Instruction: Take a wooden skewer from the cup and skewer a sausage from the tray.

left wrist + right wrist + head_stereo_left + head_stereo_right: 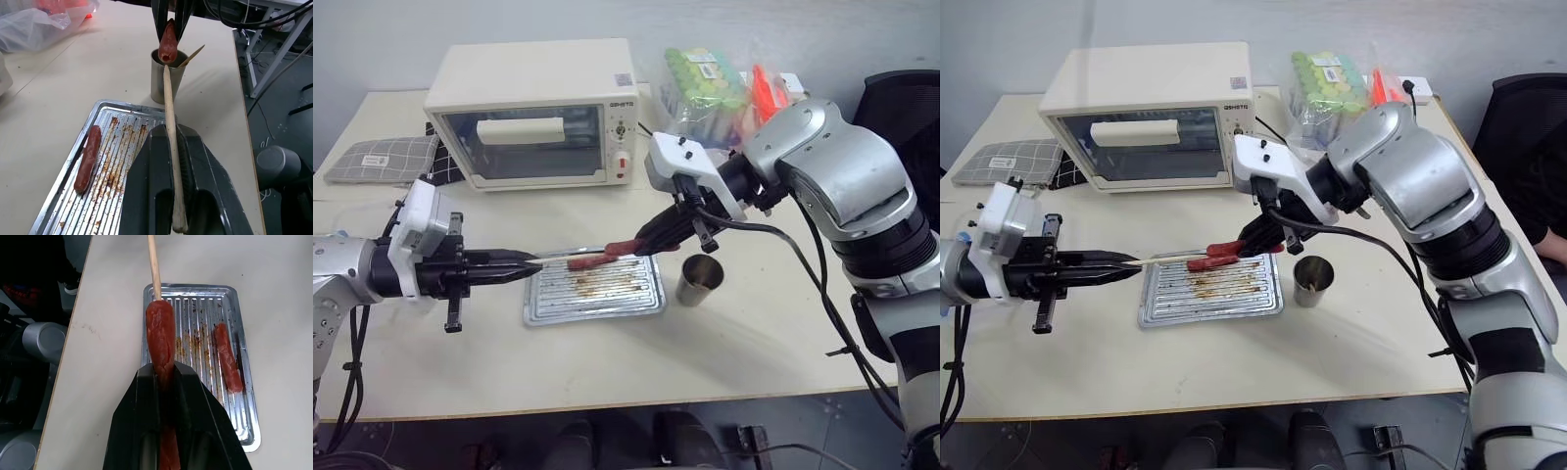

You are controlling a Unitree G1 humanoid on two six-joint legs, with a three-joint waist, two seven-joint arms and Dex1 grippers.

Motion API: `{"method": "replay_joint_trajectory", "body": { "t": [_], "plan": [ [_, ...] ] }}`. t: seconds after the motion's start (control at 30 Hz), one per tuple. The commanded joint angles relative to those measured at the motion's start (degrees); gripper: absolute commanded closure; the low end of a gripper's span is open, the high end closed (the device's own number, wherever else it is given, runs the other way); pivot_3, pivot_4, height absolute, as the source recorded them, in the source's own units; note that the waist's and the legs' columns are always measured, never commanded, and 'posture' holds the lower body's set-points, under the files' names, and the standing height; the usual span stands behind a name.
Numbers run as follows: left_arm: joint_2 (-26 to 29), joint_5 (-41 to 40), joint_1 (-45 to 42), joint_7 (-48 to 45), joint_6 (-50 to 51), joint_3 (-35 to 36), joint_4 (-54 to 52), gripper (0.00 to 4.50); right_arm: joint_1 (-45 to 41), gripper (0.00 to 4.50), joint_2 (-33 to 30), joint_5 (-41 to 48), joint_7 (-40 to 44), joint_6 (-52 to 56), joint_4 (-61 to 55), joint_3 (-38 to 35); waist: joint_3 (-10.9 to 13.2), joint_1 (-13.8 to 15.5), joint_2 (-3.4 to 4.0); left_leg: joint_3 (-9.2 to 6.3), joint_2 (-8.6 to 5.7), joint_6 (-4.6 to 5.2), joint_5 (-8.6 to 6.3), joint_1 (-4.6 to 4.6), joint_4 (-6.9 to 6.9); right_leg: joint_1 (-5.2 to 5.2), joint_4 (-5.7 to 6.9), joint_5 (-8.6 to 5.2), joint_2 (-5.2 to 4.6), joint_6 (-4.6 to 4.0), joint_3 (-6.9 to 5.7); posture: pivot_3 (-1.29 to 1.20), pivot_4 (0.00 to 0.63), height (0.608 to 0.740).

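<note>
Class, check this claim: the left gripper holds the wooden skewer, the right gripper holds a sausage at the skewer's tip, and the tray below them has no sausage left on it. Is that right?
Not quite. One sausage lies on the tray; the right wrist view shows it. The rest stands: the left gripper holds the wooden skewer, and the right gripper holds a sausage at its tip.

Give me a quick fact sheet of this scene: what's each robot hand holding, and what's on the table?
left gripper: shut on the wooden skewer, held level
right gripper: shut on a sausage, above the tray
skewer tip: meets the sausage's end
tray: greasy, holds a second sausage
cup: upright beside the tray, another skewer inside
behind: white toaster oven, grey checked cloth
</note>
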Motion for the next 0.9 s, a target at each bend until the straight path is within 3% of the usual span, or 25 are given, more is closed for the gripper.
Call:
{"method": "replay_joint_trajectory", "body": {
  "t": [0.03,0.9],
  "plan": [
    [1.1,-0.3,-1.2,-0.5,-0.6,1.9,0.1,4.5,0.2,4.16,-1.1,0.8,-0.2,-0.6,-2.1,-1.5,0.0,0.0,0.0,0.0,0.0,0.0,0.0,0.0,0.0,0.0,0.0,0.0,0.0,0.0,0.0,0.0,0.15,0.74],
    [-0.5,0.4,-4.7,-0.5,-0.9,-2.0,0.2,4.5,-1.5,4.16,0.2,4.7,-3.0,3.0,-2.5,-2.3,0.0,0.0,0.0,0.0,0.0,0.0,0.0,-0.01,0.03,0.0,0.01,0.0,0.0,0.0,0.0,0.0,0.15,0.74]
  ]
}}
